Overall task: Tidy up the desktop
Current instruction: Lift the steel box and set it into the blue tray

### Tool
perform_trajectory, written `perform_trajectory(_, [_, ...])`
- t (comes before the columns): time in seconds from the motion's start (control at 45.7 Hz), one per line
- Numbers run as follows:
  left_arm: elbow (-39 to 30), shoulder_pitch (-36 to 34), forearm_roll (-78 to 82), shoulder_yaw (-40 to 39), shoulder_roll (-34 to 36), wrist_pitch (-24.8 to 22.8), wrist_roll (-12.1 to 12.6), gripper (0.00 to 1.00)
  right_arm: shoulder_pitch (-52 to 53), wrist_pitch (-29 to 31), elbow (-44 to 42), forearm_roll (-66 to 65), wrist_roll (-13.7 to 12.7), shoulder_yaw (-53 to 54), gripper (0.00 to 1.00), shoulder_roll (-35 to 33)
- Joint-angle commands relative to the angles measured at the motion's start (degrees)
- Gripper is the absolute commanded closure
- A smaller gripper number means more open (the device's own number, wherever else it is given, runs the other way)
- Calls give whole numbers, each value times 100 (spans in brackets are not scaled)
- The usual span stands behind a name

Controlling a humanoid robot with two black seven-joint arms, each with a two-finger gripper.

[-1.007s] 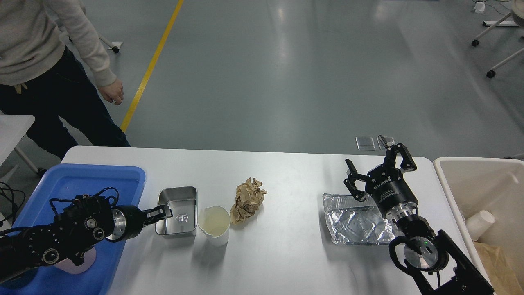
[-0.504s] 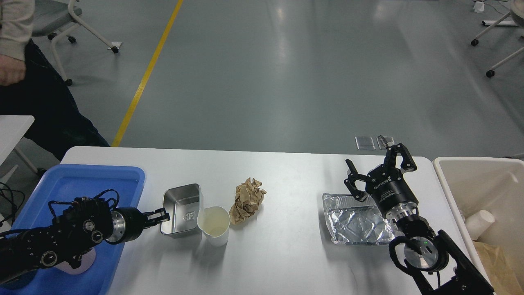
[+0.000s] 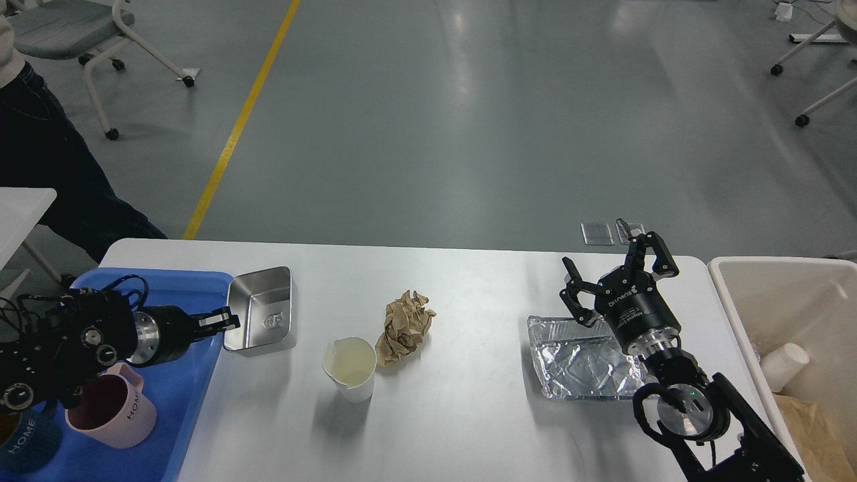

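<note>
The white desktop (image 3: 469, 428) spans the view. My left gripper (image 3: 224, 320) is shut on the left rim of a small metal box (image 3: 261, 318) and holds it tilted, lifted at the right edge of the blue tray (image 3: 187, 395). A white paper cup (image 3: 350, 367) and a crumpled brown paper ball (image 3: 404, 325) stand mid-table. A foil tray (image 3: 582, 361) lies at the right. My right gripper (image 3: 612, 273) is open and empty high above the table.
A pink mug (image 3: 110, 407) and a dark blue mug (image 3: 20, 445) sit in the blue tray. A cream bin (image 3: 730, 301) at the right holds a paper cup (image 3: 785, 367) and brown paper. A person (image 3: 40, 167) stands at far left.
My left gripper has lifted the metal box and carried it left and back, away from the paper cup toward the blue tray. The person has stepped left. The right arm has barely moved.
</note>
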Motion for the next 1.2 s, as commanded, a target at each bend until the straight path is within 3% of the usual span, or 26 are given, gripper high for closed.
perform_trajectory(0.0, [-524, -232, -20, -2, 686, -57, 9, 100, 9, -18, 0, -3, 0, -1, 0, 15])
perform_trajectory(0.263, [-1782, -636, -28, -55, 2716, -312, -52, 100, 26, -18, -8, -3, 0, -19, 0, 23])
perform_trajectory(0.591, [-1888, -1207, -28, -117, 4062, -1050, -369, 100, 35, -44, -8, -117, 0, -124, 0, 76])
perform_trajectory(0.766, [-1853, -1260, -46, -99, 4115, -1051, -369, 100, 35, -44, -8, -117, 0, -142, 0, 85])
perform_trajectory(0.942, [-1625, -1199, -55, -2, 3694, -805, -316, 100, -9, -44, -8, -117, 0, -142, 0, 59])
perform_trajectory(1.182, [-360, -900, -55, -2, 2604, -717, -316, 100, -18, -44, -8, -117, 0, -142, 0, 67])
